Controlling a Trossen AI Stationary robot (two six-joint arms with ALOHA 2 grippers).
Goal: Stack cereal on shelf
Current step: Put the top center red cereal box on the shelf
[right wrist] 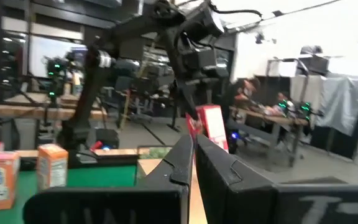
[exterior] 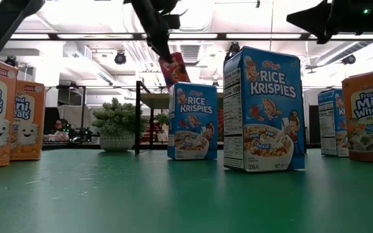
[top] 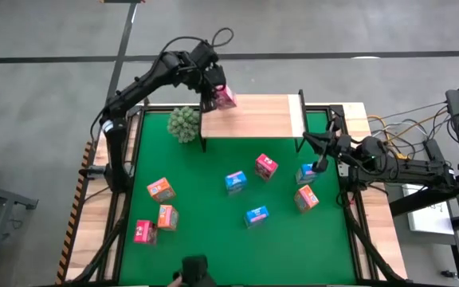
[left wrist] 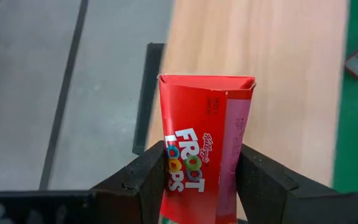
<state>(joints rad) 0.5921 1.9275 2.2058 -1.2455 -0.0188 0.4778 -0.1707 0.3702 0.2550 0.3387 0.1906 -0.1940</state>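
My left gripper [top: 216, 96] is shut on a pink-red cereal box [left wrist: 199, 134] and carries it over the far left corner of the shelf [top: 253, 118], a light wooden board on black legs. The low view shows the box [exterior: 174, 70] high and tilted. Several more cereal boxes rest on the green mat: blue ones [top: 235, 182] [top: 256, 215], orange ones [top: 160, 189] [top: 307, 198], pink-red ones [top: 265, 167] [top: 143, 231]. By the shelf's right end my right gripper [top: 319, 147] hangs shut and holds nothing. My left gripper pinches the pink-red box between its two fingers [left wrist: 143, 180], one on each of two opposite sides [left wrist: 166, 163], at the end nearer the wrist. The fingers slant down from the table's left. The box hangs tilted below them, clear of the shelf.
A green spiky plant ball [top: 184, 123] sits on the mat by the shelf's left legs. A blue box [top: 307, 172] stands close under the right gripper. Wooden table borders frame the mat [top: 205, 255]. Cables lie at the right edge [top: 397, 127].
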